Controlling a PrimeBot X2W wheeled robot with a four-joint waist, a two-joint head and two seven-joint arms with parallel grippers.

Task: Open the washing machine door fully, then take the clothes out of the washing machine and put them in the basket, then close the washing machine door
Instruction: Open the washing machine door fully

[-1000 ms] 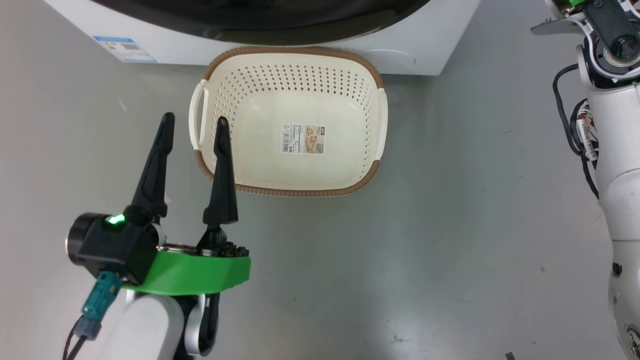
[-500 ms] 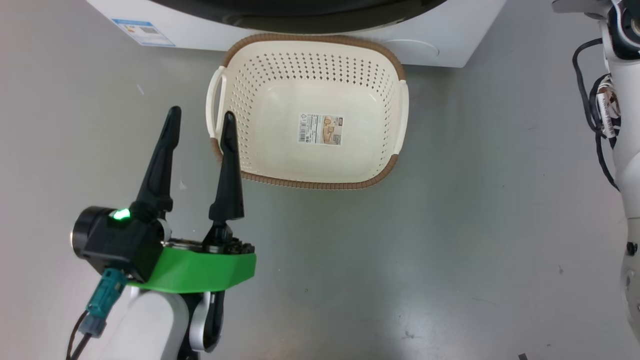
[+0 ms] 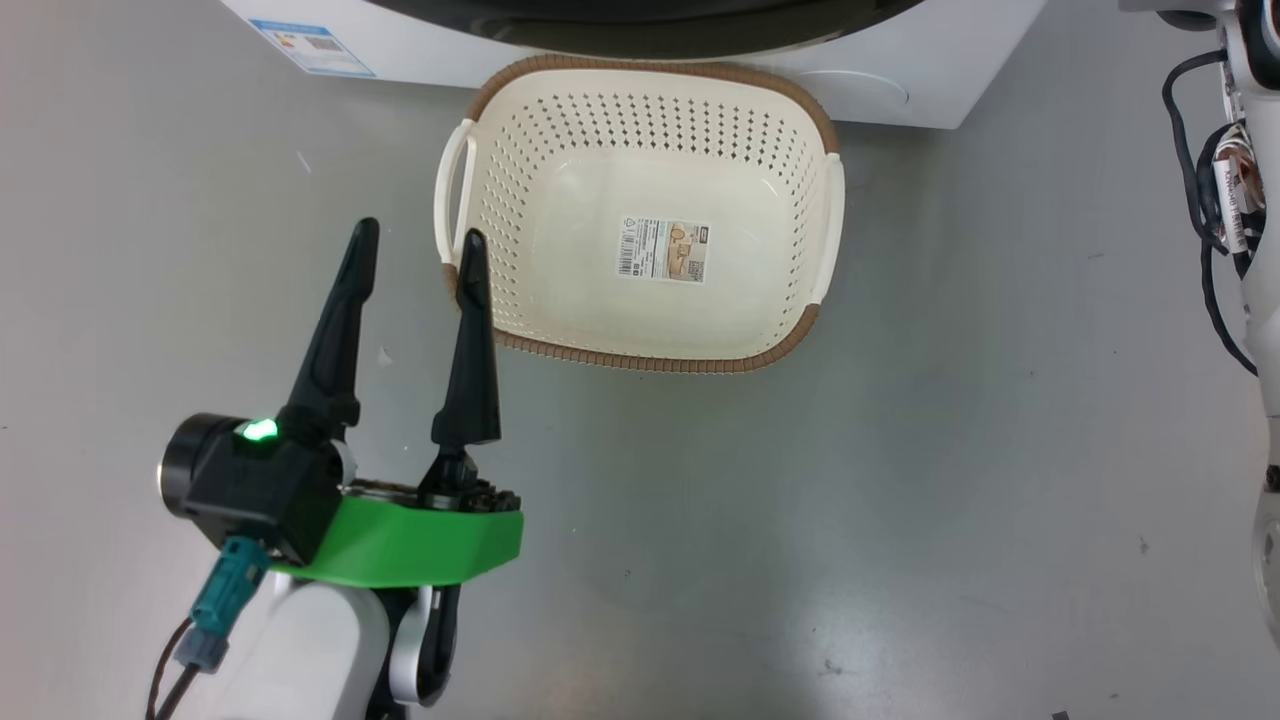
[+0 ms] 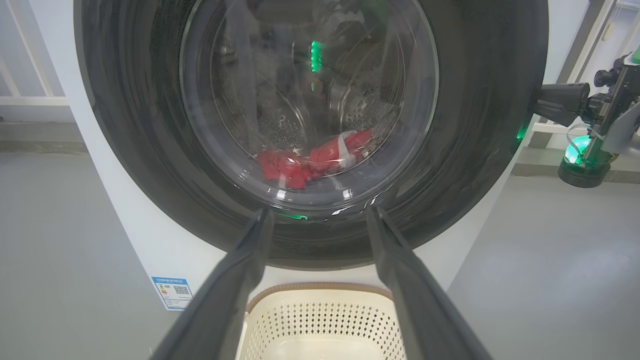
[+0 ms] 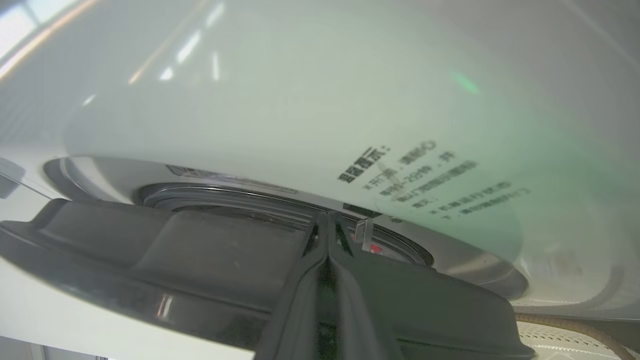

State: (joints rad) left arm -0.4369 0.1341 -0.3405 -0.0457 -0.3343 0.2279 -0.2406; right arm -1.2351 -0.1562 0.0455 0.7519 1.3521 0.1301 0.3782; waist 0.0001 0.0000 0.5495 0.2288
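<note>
The left gripper [image 3: 420, 232] is held level well above the grey floor [image 3: 900, 500], pointing at the washer door, its two fingers spread wide and holding nothing. In the head view its inner fingertip overlaps the near left corner of the basket [image 3: 650, 362], though it is well above the rim. The basket stands on the floor just in front of the washer [image 3: 940, 60], with nothing in it but a label sticker [image 3: 665, 250] on its bottom.

From the left wrist view, the door [image 4: 475, 150] faces the camera, and through its glass bowl the clothes [image 4: 320, 160] lie in a red heap with white trim at the bottom of the steel drum. A small blue label [image 4: 172, 290] sits low on the washer's front, left of the basket.

The right gripper [image 5: 326, 222] is clenched, fingers pressed flat together and grasping nothing. Its tips rest at the seam between the dark edge of the door and the white front panel (the one with printed text), where a narrow gap shows a metal ring and a sliver of red. Whether the tips touch the door is unclear. In the left wrist view this gripper points in at the door's right edge, and the pale right arm [image 3: 1265, 320] with its black cables runs along the right side of the head view.
</note>
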